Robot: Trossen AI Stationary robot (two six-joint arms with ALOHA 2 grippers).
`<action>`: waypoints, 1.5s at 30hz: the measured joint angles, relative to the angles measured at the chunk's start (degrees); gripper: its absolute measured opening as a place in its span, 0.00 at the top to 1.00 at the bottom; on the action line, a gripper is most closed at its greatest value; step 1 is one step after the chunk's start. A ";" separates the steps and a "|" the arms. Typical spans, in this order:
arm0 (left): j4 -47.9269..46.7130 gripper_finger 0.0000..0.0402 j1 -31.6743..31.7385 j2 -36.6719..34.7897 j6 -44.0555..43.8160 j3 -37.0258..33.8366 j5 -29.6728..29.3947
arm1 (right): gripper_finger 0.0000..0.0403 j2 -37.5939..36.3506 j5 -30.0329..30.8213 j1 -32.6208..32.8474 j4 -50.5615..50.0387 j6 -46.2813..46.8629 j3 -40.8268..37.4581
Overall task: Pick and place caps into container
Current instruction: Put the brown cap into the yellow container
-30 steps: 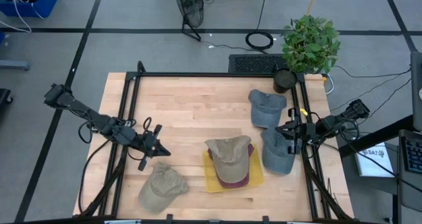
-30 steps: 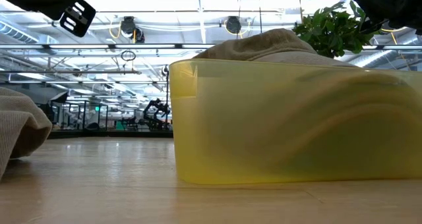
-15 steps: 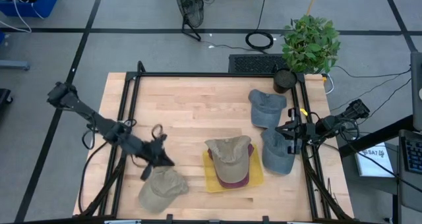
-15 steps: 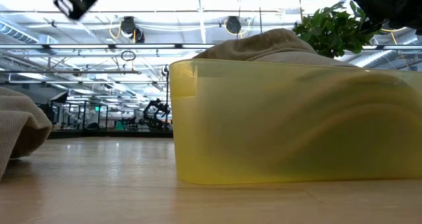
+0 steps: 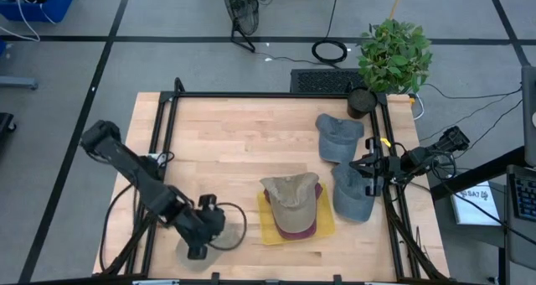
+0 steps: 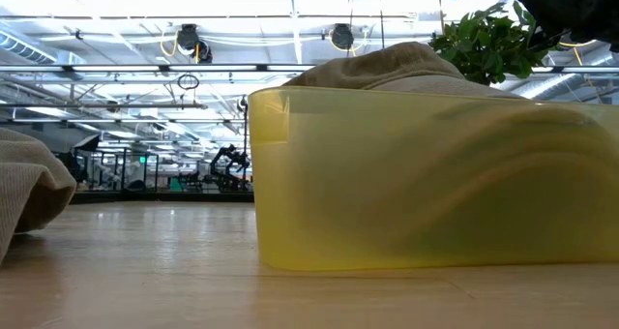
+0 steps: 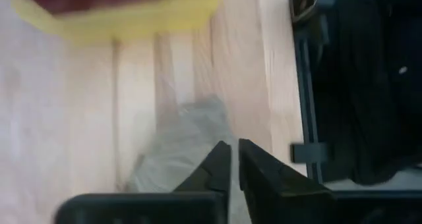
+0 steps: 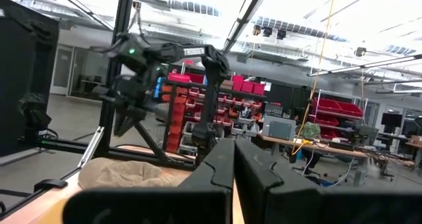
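Five caps are in sight on the wooden tabletop [image 5: 234, 142]: two khaki, two grey-blue and one maroon.

One khaki cap [image 5: 291, 193] lies on top of the maroon cap [image 5: 295, 228], both inside the single yellow plastic tray [image 5: 325, 225] near the front middle of the tabletop. From table height the khaki crown rises above the tray's translucent wall.

The two grey-blue caps lie on the bare wood right of the tray, one [image 5: 339, 137] toward the back and one [image 5: 352, 194] just beside the tray's right side.

The second khaki cap [image 7: 178, 141] lies at the front left, well apart from the tray, and is partly hidden from above by the left arm.

The left tool [image 7: 235, 159] hangs directly over this cap, pointing down. It is narrow, with only a thin slit between its fingers and nothing in it.

The right tool [image 5: 368, 169] waits at the tabletop's right edge beside the grey-blue caps, its fingers pressed together and empty.

One potted plant [image 5: 394, 54] in a black pot [image 5: 362, 102] stands at the back right corner.

A white printed sheet [image 5: 474, 203] lies on the floor to the right, its lettering too small to read. No writing can be made out on the caps.
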 joint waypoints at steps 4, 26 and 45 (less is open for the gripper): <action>-1.91 0.79 -1.17 5.01 -1.83 3.03 5.03 | 1.00 0.00 0.00 0.00 -0.44 0.22 0.00; -8.59 0.23 -4.47 15.85 -6.00 4.23 6.11 | 1.00 0.00 0.00 0.00 -0.59 0.02 0.02; -10.93 0.54 -3.65 23.63 -3.34 4.17 9.04 | 1.00 -0.02 0.00 0.01 -0.57 -0.02 0.00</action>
